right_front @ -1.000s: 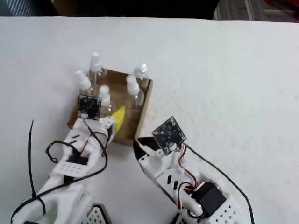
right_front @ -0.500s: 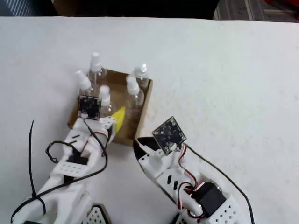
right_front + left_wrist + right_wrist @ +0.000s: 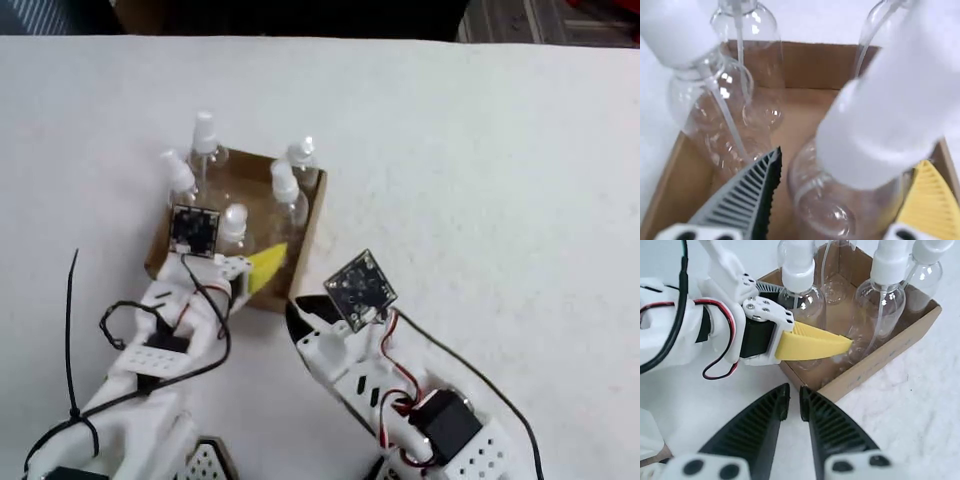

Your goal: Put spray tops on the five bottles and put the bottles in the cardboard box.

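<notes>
Left claw (image 3: pixel 850 159) has opened, letting go of its bottle (image 3: pixel 840 205) inside the box's (image 3: pixel 880 362) near wall. Four more spray-topped bottles (image 3: pixel 285 205) stand beyond it inside, five in all. Right claw (image 3: pixel 794 397), pinched closed and empty, sits just outside that wall.

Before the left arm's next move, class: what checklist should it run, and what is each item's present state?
1. Five bottles inside the cardboard box: ok.
2. Spray tops on all five: ok.
3. Left gripper free of the near bottle: ok, its fingers are open wide around it.
4. Near bottle's base down on the box floor: cannot tell.
5. Right gripper outside the box, holding nothing: ok.
</notes>
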Robot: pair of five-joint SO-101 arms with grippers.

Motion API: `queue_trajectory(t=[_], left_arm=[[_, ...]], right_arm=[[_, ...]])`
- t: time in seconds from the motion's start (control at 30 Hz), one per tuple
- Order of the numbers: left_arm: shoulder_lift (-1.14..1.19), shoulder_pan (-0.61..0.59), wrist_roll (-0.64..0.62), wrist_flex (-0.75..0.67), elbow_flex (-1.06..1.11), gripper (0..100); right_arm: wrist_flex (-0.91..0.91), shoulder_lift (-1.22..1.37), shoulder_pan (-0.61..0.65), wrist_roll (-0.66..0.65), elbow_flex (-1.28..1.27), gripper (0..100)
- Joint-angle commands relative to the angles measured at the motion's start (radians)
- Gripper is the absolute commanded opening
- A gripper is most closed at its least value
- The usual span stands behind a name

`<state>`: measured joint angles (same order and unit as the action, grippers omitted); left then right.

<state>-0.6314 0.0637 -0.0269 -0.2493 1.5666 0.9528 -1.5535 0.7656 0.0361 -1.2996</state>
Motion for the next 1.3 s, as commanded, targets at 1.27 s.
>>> queue_trajectory(t=[1.27], left_arm=[[-0.579,-0.008,0.043,0.562,-0.049,38]], right_arm=[[-0.036,-0.016,-0.01,-0.074,-0.015,1.6]])
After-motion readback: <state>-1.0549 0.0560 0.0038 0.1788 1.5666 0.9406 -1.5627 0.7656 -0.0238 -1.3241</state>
